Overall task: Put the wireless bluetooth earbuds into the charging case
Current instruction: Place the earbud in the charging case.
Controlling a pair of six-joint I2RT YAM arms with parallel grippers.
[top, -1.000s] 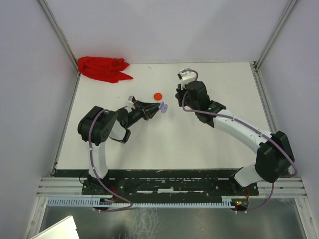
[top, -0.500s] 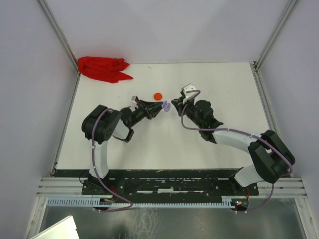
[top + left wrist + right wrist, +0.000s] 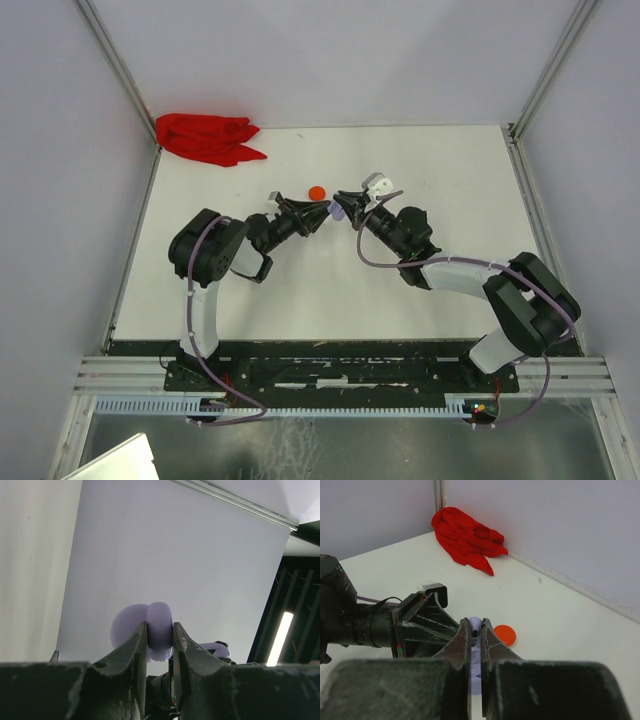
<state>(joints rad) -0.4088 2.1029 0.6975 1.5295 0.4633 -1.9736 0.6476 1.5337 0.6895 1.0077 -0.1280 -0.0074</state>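
Left pincer (image 3: pixel 160 631) clamped across the glossy lilac clamshell charging case (image 3: pixel 131 625), over the white desk (image 3: pixel 560 630). Right pincer (image 3: pixel 477 630) nipped together on 1 tiny lilac stemmed earbud (image 3: pixel 475 623), right at the case. It looks light, slick and hard, so likely to squirt out. Pinch the stem, bud leading. Flat orange disc (image 3: pixel 505 635) lies just beyond.
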